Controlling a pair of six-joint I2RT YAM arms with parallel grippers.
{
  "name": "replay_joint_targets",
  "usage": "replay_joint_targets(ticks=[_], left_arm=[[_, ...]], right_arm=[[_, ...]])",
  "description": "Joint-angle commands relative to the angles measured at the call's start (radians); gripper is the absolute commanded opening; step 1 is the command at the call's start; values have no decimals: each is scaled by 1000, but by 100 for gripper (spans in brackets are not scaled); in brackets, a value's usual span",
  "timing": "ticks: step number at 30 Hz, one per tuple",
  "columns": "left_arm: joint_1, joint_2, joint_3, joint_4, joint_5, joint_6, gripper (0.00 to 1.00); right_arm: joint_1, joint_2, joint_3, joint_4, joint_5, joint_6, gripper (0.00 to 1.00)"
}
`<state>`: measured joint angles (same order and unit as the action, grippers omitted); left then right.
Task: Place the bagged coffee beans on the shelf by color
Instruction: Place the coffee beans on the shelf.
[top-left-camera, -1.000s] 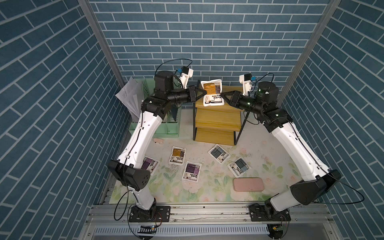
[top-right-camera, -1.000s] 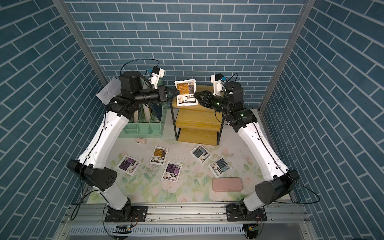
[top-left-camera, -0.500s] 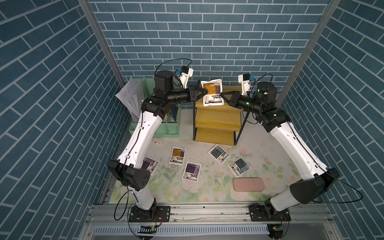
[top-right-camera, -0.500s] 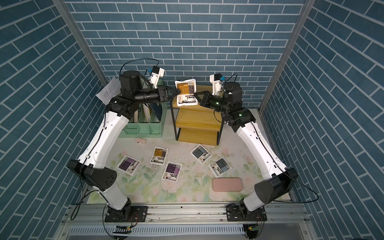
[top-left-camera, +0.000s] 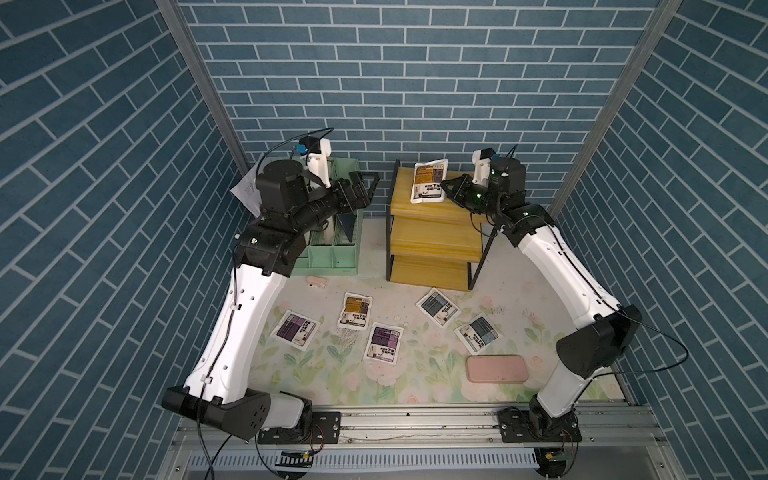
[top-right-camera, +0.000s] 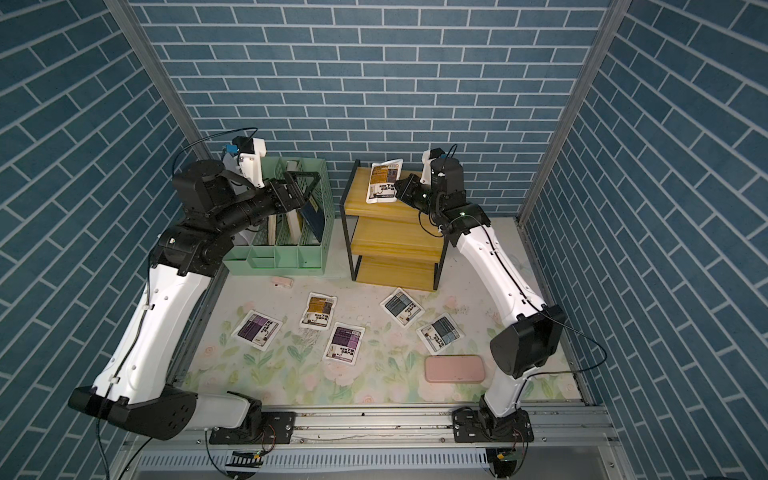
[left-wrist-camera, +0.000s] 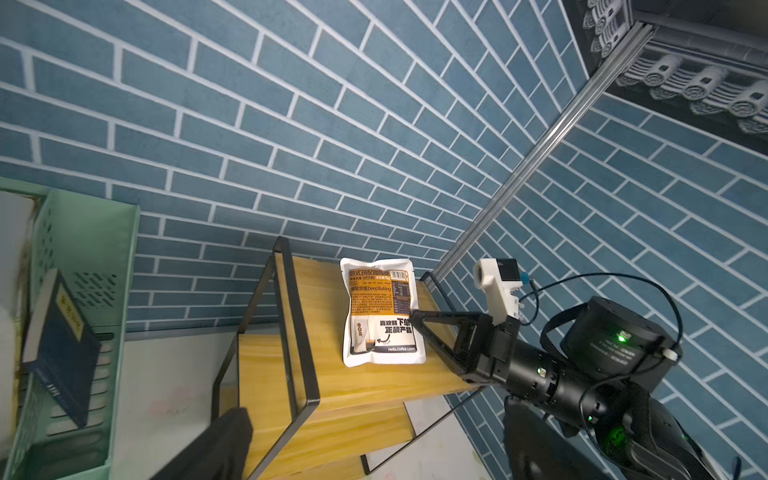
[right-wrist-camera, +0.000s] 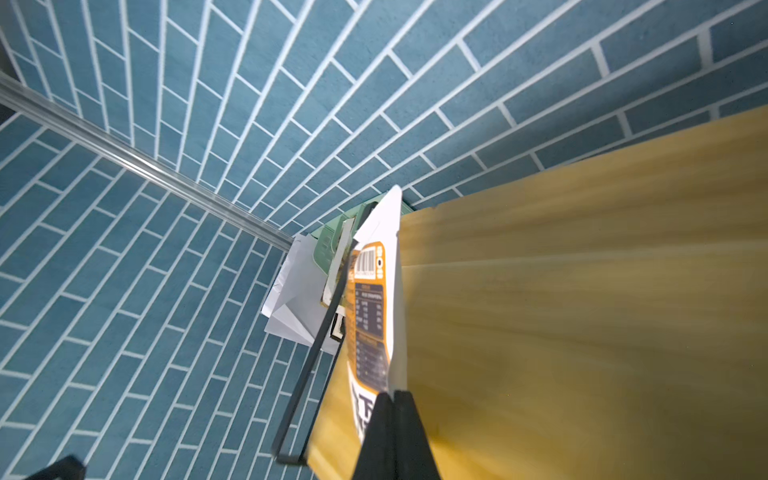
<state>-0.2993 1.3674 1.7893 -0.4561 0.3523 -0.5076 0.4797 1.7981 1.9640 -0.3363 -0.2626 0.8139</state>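
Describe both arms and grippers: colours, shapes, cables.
The left arm and right arm have white tapered shells between black joint housings. The left gripper and right gripper are black with hollow triangular fingers; each carries a white camera mount with a blue plug. Thin black cables loop alongside; green lights glow on the right arm.

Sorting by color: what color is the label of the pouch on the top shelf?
Orange-brown; pouch shows best in left wrist view.

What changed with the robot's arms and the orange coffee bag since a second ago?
The left pincer opened, let go of the orange bag and pulled back from the shelf. The right pincer shut on the bag's edge, up on the top board. The shelf and the other five bags stayed put.
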Motion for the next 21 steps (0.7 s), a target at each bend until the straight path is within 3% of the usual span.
replay_joint_targets(ticks=[1, 8, 15, 19, 21], left_arm=[[10, -20, -47, -4, -79, 28, 98], [20, -72, -92, -16, -102, 50, 98], [23, -102, -119, -26, -118, 60, 98], [26, -113, -133, -67, -142, 69, 97], [36, -134, -180, -98, -166, 61, 94]], right_arm=[[17, 79, 117, -92, 0, 8, 0], [48, 153, 200, -142, 5, -8, 6], [57, 152, 256, -168, 40, -25, 41], [57, 153, 350, -234, 81, -43, 49], [62, 118, 379, -266, 131, -57, 60]])
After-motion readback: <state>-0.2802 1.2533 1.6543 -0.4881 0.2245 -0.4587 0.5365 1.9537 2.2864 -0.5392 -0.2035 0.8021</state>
